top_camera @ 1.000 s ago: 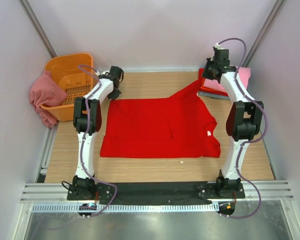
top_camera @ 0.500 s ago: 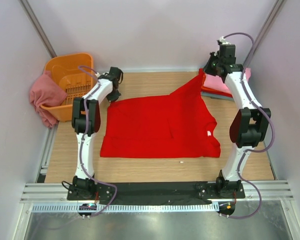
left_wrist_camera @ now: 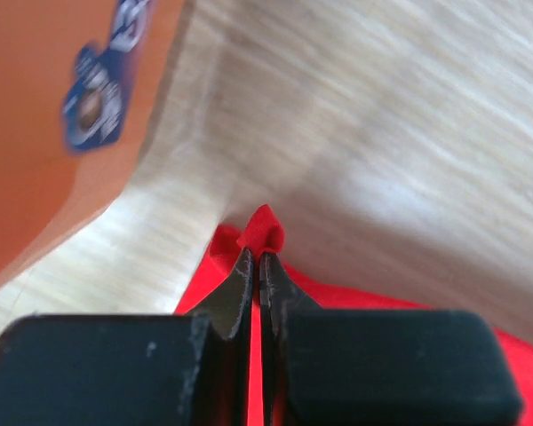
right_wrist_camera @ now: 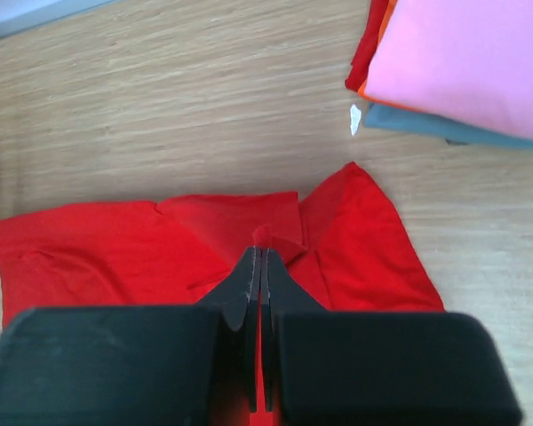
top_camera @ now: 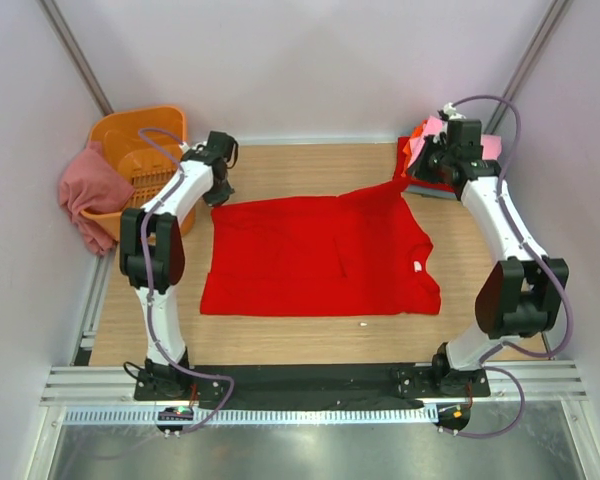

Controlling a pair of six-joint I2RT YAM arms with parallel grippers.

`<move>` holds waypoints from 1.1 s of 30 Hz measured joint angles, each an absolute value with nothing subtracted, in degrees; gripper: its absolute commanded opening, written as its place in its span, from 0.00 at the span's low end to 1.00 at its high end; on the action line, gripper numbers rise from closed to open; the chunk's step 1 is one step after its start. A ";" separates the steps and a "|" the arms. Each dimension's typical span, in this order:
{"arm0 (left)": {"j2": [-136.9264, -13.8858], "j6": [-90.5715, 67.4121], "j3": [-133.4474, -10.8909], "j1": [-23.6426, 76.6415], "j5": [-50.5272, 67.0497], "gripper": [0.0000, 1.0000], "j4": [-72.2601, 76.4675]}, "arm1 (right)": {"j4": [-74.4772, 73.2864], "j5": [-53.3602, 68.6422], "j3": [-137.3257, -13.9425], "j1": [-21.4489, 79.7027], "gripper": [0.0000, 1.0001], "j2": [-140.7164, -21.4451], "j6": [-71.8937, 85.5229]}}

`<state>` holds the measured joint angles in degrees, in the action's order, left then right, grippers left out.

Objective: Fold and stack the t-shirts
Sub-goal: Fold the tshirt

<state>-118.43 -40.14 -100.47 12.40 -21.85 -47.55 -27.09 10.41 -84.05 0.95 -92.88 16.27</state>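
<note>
Red t-shirt (top_camera: 320, 255): near part lying on the middle of the tabletop (top_camera: 300, 165), with its far edge held up off the table by both grippers, higher at the right.
Handling (judged): light, limp cloth that sags and creases. It is not fragile, but it drags and bunches when pulled unevenly.
Hold points (judged): the corners and hems, two at once, so that an edge folds over straight.
Left gripper (left_wrist_camera: 256, 257): jaws closed on a small peak of cloth at the shirt's far-left corner, just beside the basket.
Right gripper (right_wrist_camera: 261, 257): jaws closed on a pinch of the shirt's far-right part, near the stack.
Folded stack: at the far-right corner, with a pink shirt (right_wrist_camera: 466, 62) on top and a grey-blue shirt (right_wrist_camera: 417, 122) among the layers beneath.
Basket (top_camera: 135, 113): at the far-left corner; a dusty-rose shirt (top_camera: 85, 190) hangs over its left rim, and the visible slotted inside holds nothing else.
</note>
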 measured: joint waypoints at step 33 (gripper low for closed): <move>-99.48 -40.07 -72.42 20.49 -28.80 0.00 -47.64 | -34.85 2.26 -52.34 0.95 0.01 -56.75 22.98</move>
